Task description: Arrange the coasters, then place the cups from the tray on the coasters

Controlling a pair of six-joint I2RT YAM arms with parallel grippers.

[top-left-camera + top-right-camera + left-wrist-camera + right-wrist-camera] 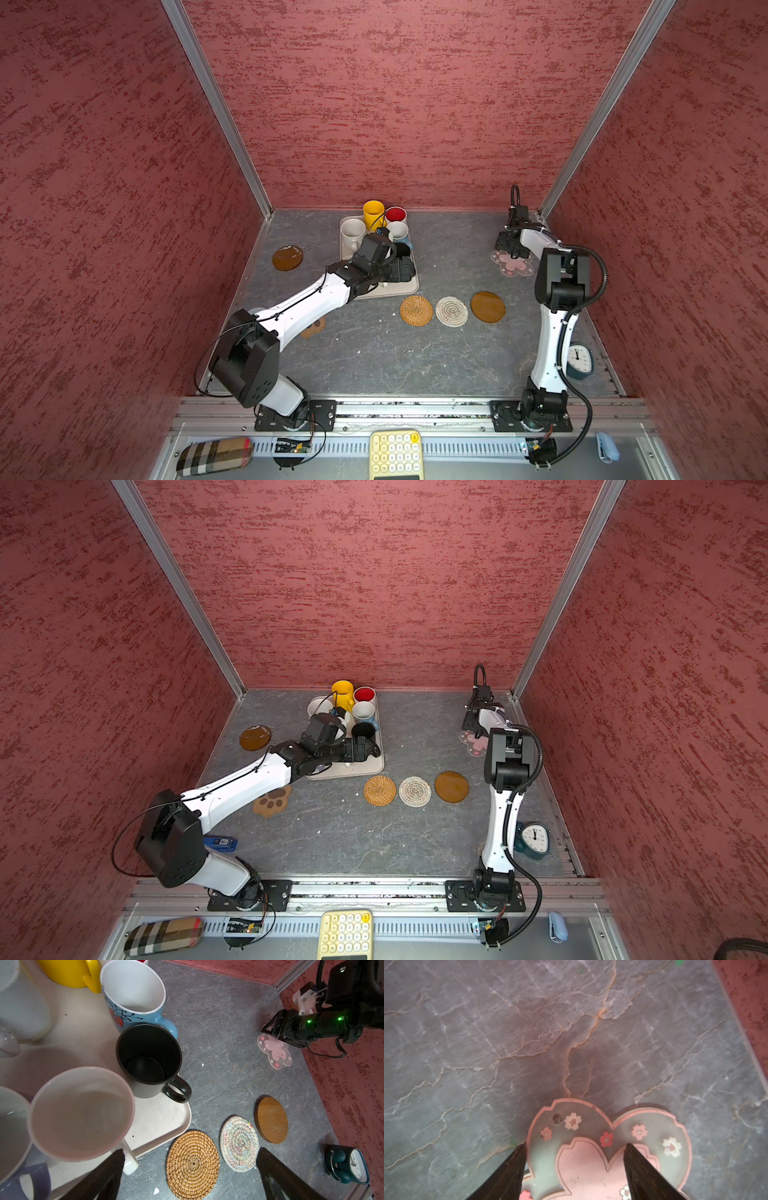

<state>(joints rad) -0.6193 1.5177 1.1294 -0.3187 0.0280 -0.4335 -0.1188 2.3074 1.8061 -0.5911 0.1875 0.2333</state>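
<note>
Flower coaster (pixel 587 1172), well apart from the tray (pixel 162 1118), lies flat under our right end effector (pixel 575 1145), whose spread fingers (pixel 512 1167) straddle one petal.

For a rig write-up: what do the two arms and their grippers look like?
The left arm and right arm have white rounded shells, black joint housings and black base plates. Thin black cables run along them; a ribbed black hose loops beside the right one. The left gripper and right gripper have black tapered fingers.

Woven rattan coaster (pixel 192 1164), glossy blue mug (pixel 133 991), wooden disc (pixel 271 1120)
</note>
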